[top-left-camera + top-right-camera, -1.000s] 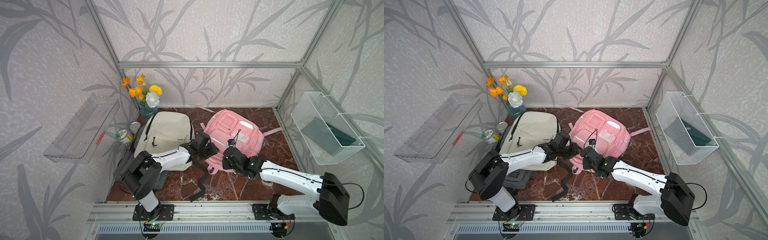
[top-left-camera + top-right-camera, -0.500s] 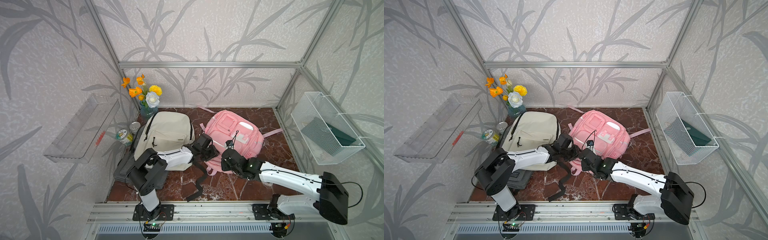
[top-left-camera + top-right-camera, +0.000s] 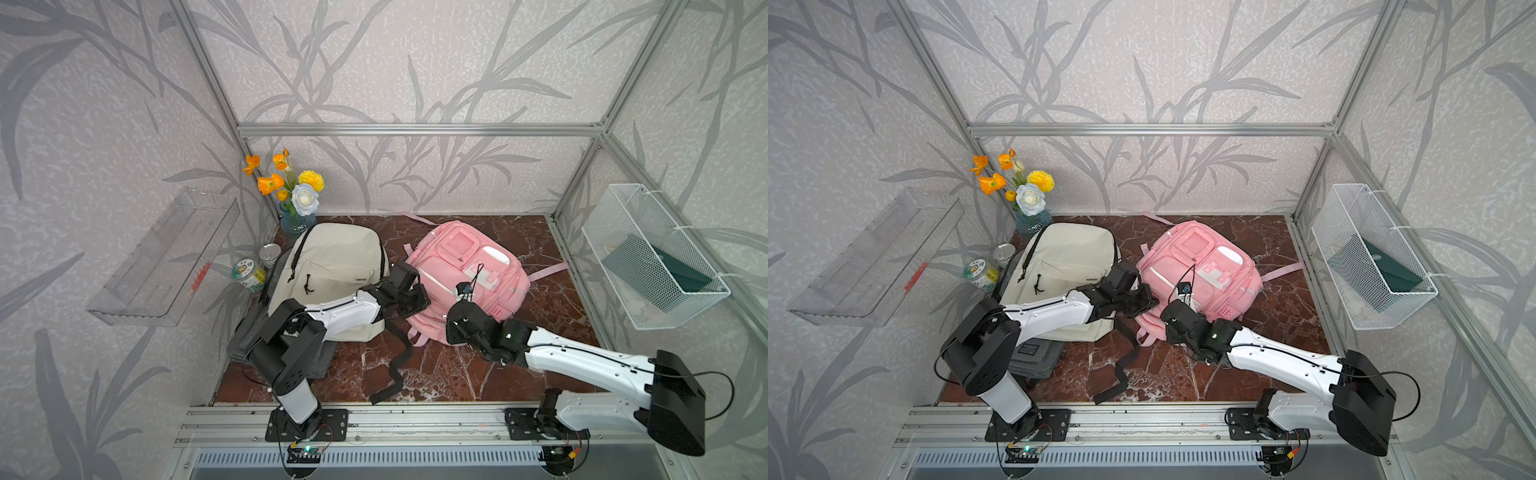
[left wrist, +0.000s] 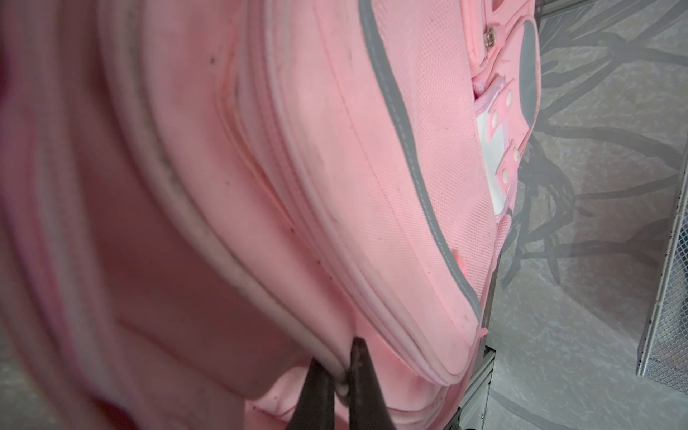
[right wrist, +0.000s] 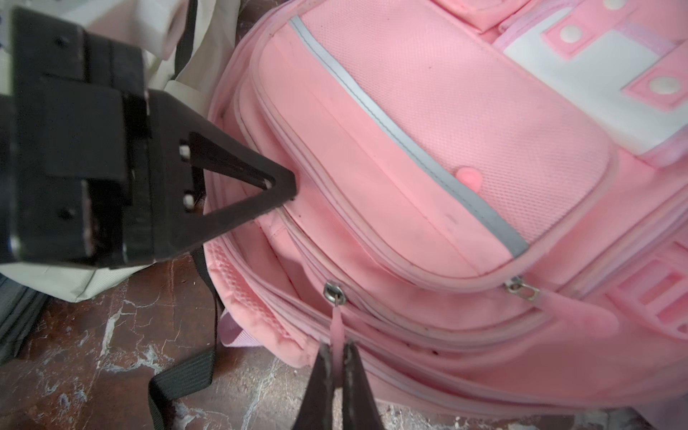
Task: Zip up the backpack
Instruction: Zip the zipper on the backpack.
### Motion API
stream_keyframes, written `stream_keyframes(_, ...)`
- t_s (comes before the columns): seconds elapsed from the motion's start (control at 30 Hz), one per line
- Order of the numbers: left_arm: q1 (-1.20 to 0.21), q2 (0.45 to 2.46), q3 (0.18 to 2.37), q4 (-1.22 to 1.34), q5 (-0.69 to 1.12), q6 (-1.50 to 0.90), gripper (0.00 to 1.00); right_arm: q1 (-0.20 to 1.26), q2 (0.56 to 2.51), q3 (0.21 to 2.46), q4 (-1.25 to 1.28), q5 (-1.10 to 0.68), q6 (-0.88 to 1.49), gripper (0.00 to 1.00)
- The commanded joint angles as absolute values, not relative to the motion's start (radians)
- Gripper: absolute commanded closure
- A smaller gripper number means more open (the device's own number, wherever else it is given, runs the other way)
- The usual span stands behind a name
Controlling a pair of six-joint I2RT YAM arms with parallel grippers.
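The pink backpack (image 5: pixel 372 223) is showing matt woven cloth, finely meshed on its front panel, with a smooth grey reflective strip (image 5: pixel 409 147), a shiny metal zipper slider (image 5: pixel 332 292) and a soft cloth pull tab (image 5: pixel 337 324). The floor (image 3: pixel 457 374) is gleaming like glossy veined marble. At three o'clock, the basket (image 3: pixel 648 266) is showing white-coated wire mesh.

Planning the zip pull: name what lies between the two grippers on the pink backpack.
Right wrist view: only the pink fabric backpack, its zipper seam and silver metal slider, between the left gripper and right gripper pinching the pink pull tab.
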State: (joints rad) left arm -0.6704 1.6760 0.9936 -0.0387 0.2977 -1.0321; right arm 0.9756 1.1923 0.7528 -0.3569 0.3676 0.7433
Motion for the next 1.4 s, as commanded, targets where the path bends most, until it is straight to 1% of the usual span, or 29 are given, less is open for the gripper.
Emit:
stream_keyframes(0.0, -0.598, 1.647, 1.031, -0.079, 0.188, -0.956, 1.00, 0.983, 1.107, 0.717, -0.443, 0.434, 0.774, 1.00)
stream_keyframes(0.17, -0.563, 1.611, 1.043, -0.106, 0.174, -0.931, 1.00, 0.980, 1.031, 0.657, -0.484, 0.519, 0.795, 1.00)
stream_keyframes(0.23, -0.559, 1.595, 1.047, -0.123, 0.168, -0.920, 1.00, 0.948, 1.007, 0.646, -0.515, 0.535, 0.793, 1.00)
stream_keyframes(0.3, -0.557, 1.579, 1.045, -0.131, 0.170, -0.914, 1.00, 0.884, 0.986, 0.630, -0.521, 0.504, 0.778, 1.00)
stream_keyframes(0.4, -0.559, 1.555, 1.031, -0.132, 0.178, -0.918, 1.00, 0.746, 0.964, 0.602, -0.495, 0.408, 0.740, 1.00)
stream_keyframes(0.57, -0.559, 1.528, 1.009, -0.133, 0.184, -0.926, 1.00, 0.545, 0.989, 0.601, -0.443, 0.309, 0.674, 1.00)
stream_keyframes(0.67, -0.562, 1.531, 1.012, -0.129, 0.201, -0.928, 1.00, 0.477, 1.025, 0.611, -0.397, 0.278, 0.645, 1.00)
stream_keyframes(1.0, -0.569, 1.515, 1.023, -0.138, 0.201, -0.929, 1.00, 0.304, 1.183, 0.664, -0.387, 0.274, 0.609, 1.00)
stream_keyframes(1.07, -0.570, 1.512, 1.025, -0.143, 0.195, -0.924, 1.00, 0.269, 1.196, 0.670, -0.382, 0.248, 0.606, 1.00)
stream_keyframes(1.17, -0.570, 1.522, 1.031, -0.146, 0.199, -0.921, 1.00, 0.261, 1.210, 0.681, -0.372, 0.245, 0.596, 1.00)
stream_keyframes(1.3, -0.573, 1.555, 1.043, -0.131, 0.211, -0.927, 1.00, 0.261, 1.209, 0.721, -0.403, 0.160, 0.570, 1.00)
stream_keyframes(1.37, -0.573, 1.580, 1.060, -0.132, 0.223, -0.928, 1.00, 0.261, 1.177, 0.715, -0.420, 0.148, 0.567, 1.00)
